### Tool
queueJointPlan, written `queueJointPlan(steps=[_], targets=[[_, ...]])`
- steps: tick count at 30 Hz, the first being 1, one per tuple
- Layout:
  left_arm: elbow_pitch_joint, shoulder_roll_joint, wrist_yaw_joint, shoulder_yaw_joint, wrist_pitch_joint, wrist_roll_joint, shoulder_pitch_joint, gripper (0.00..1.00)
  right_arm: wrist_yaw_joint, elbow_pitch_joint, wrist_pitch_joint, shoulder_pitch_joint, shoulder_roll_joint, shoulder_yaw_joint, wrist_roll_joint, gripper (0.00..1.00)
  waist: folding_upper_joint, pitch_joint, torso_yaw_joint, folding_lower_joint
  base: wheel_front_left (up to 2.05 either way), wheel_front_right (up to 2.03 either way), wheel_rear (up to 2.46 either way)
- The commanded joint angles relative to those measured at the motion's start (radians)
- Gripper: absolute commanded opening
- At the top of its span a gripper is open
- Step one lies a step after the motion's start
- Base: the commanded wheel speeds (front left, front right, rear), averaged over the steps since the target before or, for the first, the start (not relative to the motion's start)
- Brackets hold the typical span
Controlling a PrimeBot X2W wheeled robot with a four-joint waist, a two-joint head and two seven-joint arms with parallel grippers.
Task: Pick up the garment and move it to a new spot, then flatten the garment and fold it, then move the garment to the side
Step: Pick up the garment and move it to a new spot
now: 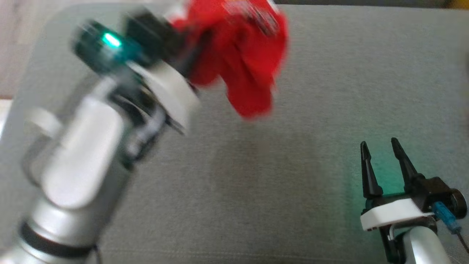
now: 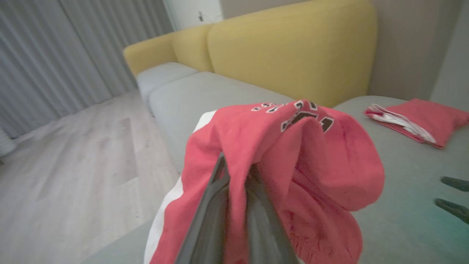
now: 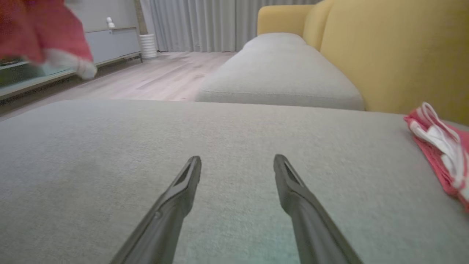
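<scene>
The work area is a grey sofa cushion [image 1: 256,183] with a yellow backrest [image 2: 293,51] behind it and a pale wood floor [image 2: 73,165] beside it. The left claw [image 2: 234,176] is closed on the red garment [image 1: 242,55]; a fold of cloth is pinched between the two fingers and the remainder drapes over and around them. The garment hangs bunched near the cushion's far edge, left of centre; the right wrist view shows it raised clear of the cushion. The right claw [image 1: 381,150] stands open and empty near the cushion's near right corner, well apart from the garment. A second red garment [image 2: 421,121], folded, lies on the cushion by the backrest.
</scene>
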Motion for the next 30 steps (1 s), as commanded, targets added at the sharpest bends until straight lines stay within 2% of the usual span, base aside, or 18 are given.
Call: queueJointPlan(steps=[1,6,12,15,18,20,22,23,26,27,28,30], targets=[[-0.042,0.009,0.015,0.02,0.01,0.01,-0.019,0.0,-0.001,-0.022,-0.015,-0.006,-0.003,0.023,0.015,1.0,0.0,0.01,-0.042,0.0001,0.0,0.0,0.0],[-0.014,-0.062,0.098,-0.062,-0.019,0.083,0.064,0.0,-0.001,0.0,-0.019,-0.022,-0.002,0.045,0.046,1.0,0.0,0.018,-0.123,0.0001,0.0,0.0,0.0],[0.104,-0.138,0.234,-0.1,-0.213,0.173,0.159,0.0,-0.001,-0.004,-0.02,-0.027,-0.002,0.047,0.072,1.0,0.0,0.015,-0.197,0.0001,0.0,0.0,0.0],[0.173,-0.171,0.268,-0.113,-0.329,0.172,0.212,0.0,-0.001,-0.008,-0.021,-0.018,-0.002,0.043,0.078,1.0,0.0,0.016,-0.21,0.0001,0.0,0.0,0.0],[0.269,-0.19,0.271,-0.134,-0.417,0.162,0.255,0.0,-0.001,-0.009,-0.021,-0.011,-0.002,0.042,0.081,1.0,0.0,0.016,-0.213,0.0001,0.0,0.0,0.0],[0.342,-0.199,0.255,-0.157,-0.441,0.15,0.277,0.0,-0.001,-0.007,-0.021,-0.006,-0.002,0.043,0.082,1.0,0.0,0.016,-0.209,0.0001,0.0,0.0,0.0],[0.405,-0.206,0.221,-0.184,-0.461,0.136,0.291,0.0,-0.001,-0.004,-0.021,-0.003,-0.002,0.047,0.083,1.0,0.0,0.014,-0.203,0.0001,0.0,0.0,0.0],[0.405,-0.206,0.221,-0.184,-0.461,0.136,0.291,0.0,-0.001,-0.004,-0.021,-0.003,-0.002,0.047,0.083,1.0,0.0,0.014,-0.203,0.0001,0.0,0.0,0.0],[0.482,-0.216,0.164,-0.224,-0.483,0.112,0.305,0.0,-0.001,-0.001,-0.021,-0.001,-0.002,0.049,0.081,1.0,0.0,0.011,-0.191,0.0001,0.0,0.0,0.0],[0.502,-0.219,0.147,-0.238,-0.49,0.106,0.307,0.03,-0.001,0.001,-0.021,-0.001,-0.002,0.049,0.08,1.0,0.0,0.009,-0.187,0.0001,0.0,0.0,0.0],[0.52,-0.222,0.128,-0.255,-0.497,0.105,0.308,0.17,-0.001,0.003,-0.021,-0.001,-0.002,0.05,0.079,1.0,0.0,0.007,-0.183,0.0001,0.0,0.0,0.0],[0.548,-0.227,0.096,-0.28,-0.511,0.091,0.313,0.66,-0.001,0.008,-0.021,-0.001,-0.002,0.052,0.078,1.0,0.0,0.001,-0.178,0.0001,0.0,0.0,0.0]])
